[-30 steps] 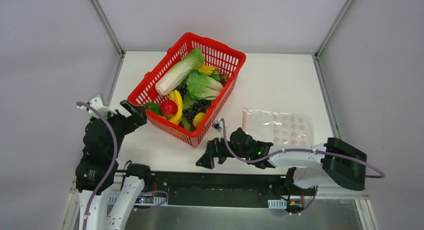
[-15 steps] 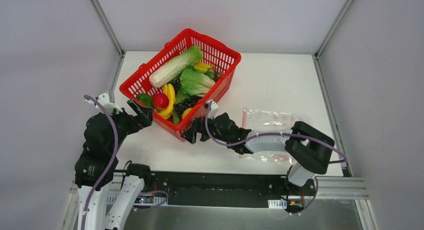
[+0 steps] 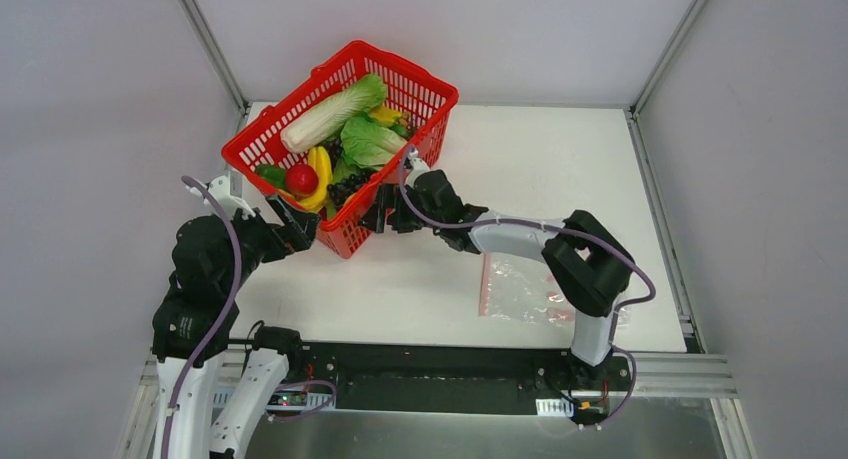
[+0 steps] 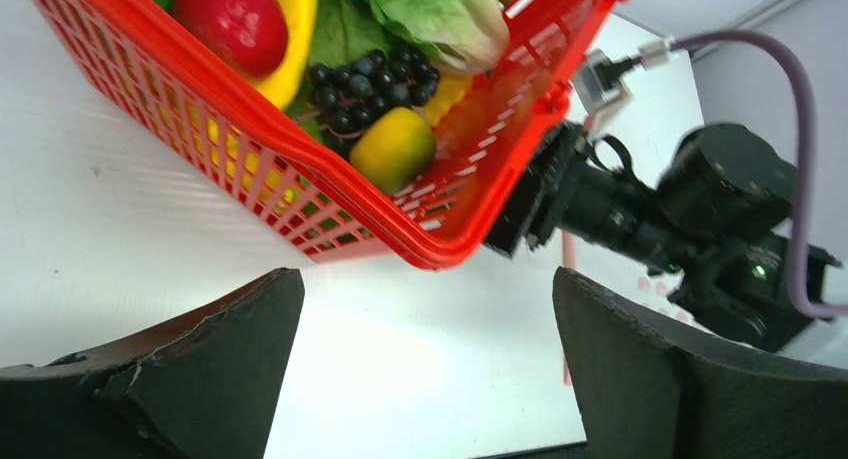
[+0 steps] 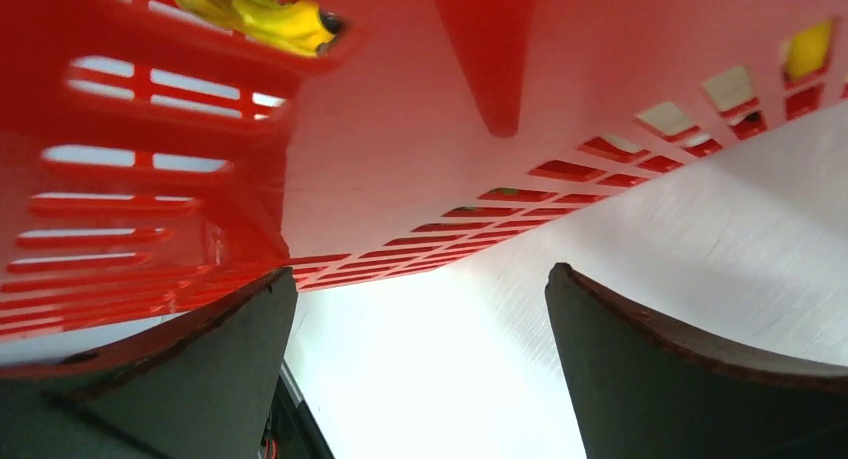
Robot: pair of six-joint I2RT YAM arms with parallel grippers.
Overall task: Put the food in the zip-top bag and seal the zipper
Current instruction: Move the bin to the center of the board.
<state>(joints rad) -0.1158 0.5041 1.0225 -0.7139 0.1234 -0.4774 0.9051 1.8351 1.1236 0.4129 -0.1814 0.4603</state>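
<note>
Observed condition:

- The red mesh basket [image 3: 432, 124] stands at the far left of the white table [image 3: 560, 169]. All the food seen is in it: a long white-green cabbage [image 3: 325, 119], leafy greens [image 3: 368, 142], bananas [image 3: 320, 169], a round red fruit [image 3: 301, 178], dark grapes [image 3: 345, 187] and a yellow-green fruit [image 4: 392, 149].
- The zip-top bag [image 3: 515, 289] lies flat at the near right of the table, well apart from the basket and partly hidden under the right arm. Nothing shows inside it.
- The zipper [image 3: 484, 284] is the pink-red strip along the bag's left edge. Whether it is sealed cannot be told.
- The left gripper [image 3: 290, 227] is at the basket's near left corner. Its jaws are spread wide and hold nothing. In the left wrist view, bare table shows between the fingers [image 4: 200, 359] and the basket's rim.
- The right gripper [image 3: 383, 211] is against the basket's near right wall, also spread wide and holding nothing. In the right wrist view, red mesh fills the space just ahead of its fingers [image 5: 660, 349]. Contact cannot be confirmed.
</note>
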